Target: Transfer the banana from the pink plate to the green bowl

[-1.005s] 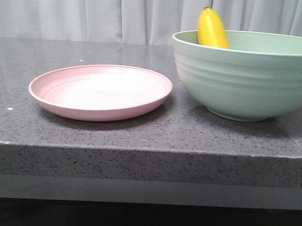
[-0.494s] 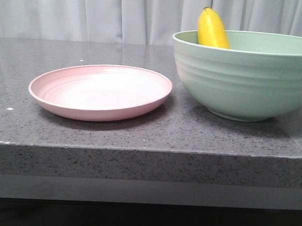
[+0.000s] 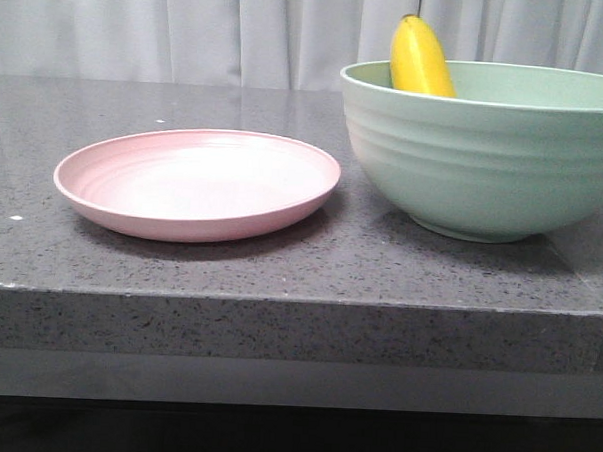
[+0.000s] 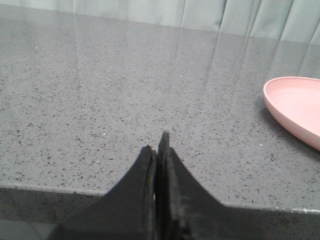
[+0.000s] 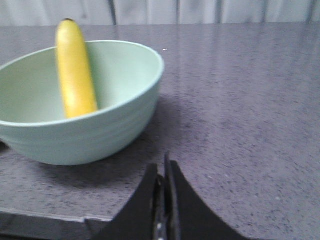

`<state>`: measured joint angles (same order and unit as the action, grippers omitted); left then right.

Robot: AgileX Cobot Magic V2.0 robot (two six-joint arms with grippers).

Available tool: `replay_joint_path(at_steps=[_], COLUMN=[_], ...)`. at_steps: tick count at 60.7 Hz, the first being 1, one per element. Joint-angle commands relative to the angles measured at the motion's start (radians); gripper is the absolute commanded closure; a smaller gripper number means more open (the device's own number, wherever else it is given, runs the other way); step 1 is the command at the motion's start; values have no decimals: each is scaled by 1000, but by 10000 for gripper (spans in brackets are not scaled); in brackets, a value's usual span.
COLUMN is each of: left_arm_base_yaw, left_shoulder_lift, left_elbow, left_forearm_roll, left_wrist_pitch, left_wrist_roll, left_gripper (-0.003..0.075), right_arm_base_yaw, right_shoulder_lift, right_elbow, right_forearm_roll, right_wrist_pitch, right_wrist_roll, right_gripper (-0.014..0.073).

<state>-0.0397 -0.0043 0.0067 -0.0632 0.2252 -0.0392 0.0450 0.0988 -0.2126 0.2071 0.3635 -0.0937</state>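
The yellow banana (image 3: 420, 59) stands on end inside the green bowl (image 3: 485, 159) at the right of the table, leaning on the bowl's wall; it also shows in the right wrist view (image 5: 75, 70) within the bowl (image 5: 95, 135). The pink plate (image 3: 197, 182) lies empty left of the bowl; its rim shows in the left wrist view (image 4: 295, 110). My left gripper (image 4: 157, 145) is shut and empty, near the table's front edge, left of the plate. My right gripper (image 5: 162, 167) is shut and empty, near the front edge beside the bowl. Neither gripper shows in the front view.
The grey speckled stone table (image 3: 279, 275) has its front edge close to both grippers. A pale curtain (image 3: 190, 31) hangs behind the table.
The front view has shifted very slightly, so the plate and bowl sit a few pixels further left. The banana stays in the bowl.
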Motion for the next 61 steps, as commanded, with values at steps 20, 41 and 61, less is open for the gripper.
replay_joint_path(at_steps=[20,41,61], left_arm_base_yaw=[1,1,1], left_shoulder_lift=[-19,-19,-19], left_elbow=[4,4,4], left_forearm_roll=[-10,-10,-10], left_wrist_pitch=[-85,-85,-85], left_wrist_roll=[1,1,1], left_gripper=[741,741,741], right_arm_base_yaw=[-6,-6,-6], right_shoulder_lift=[-132,-133,-133], right_elbow=[232,240,240], right_forearm_roll=[-81,-68,-68], right_wrist_pitch=[-246,-241,-241], right_wrist_roll=[54,70,70], right_gripper=[653,653,653])
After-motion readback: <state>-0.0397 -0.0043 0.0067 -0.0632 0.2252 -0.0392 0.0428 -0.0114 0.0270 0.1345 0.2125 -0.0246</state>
